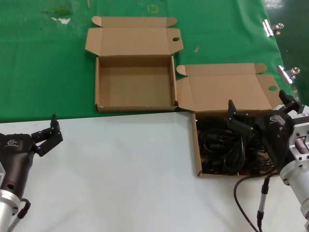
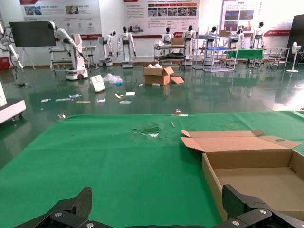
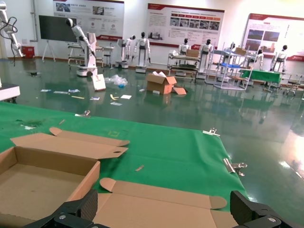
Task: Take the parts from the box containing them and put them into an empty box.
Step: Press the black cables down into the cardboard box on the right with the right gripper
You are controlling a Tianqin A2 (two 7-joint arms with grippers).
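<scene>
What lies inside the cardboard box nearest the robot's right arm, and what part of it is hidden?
The box holds a tangle of black power cords. The open right gripper and its arm cover the box's right side, so what lies there cannot be seen.

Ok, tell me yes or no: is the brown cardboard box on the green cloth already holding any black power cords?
No, the brown cardboard box on the green cloth shows only a bare floor in the head view; the black power cords lie in the other box.

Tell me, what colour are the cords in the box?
Black. The power cords show best in the head view.
</scene>
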